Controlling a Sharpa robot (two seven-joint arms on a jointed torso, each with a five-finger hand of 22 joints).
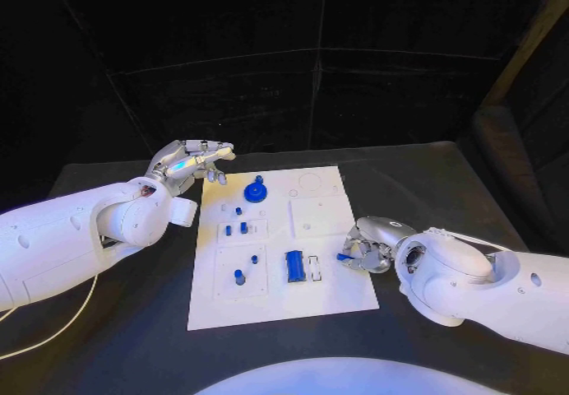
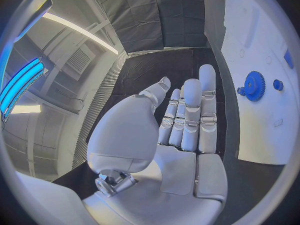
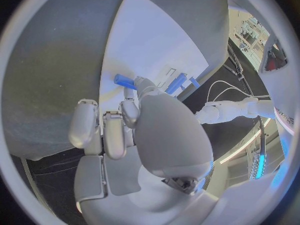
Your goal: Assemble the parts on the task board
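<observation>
A robotics lab test cell. A black tabletop (image 1: 118, 346) carries a white task board (image 1: 279, 304) at its middle, with black curtains (image 1: 308, 74) hung close behind its far edge. Beyond the curtains, the left wrist view shows a pale ceiling with strip lights (image 2: 78, 32) and a vent (image 2: 78, 60), as in an industrial or research hall.
</observation>
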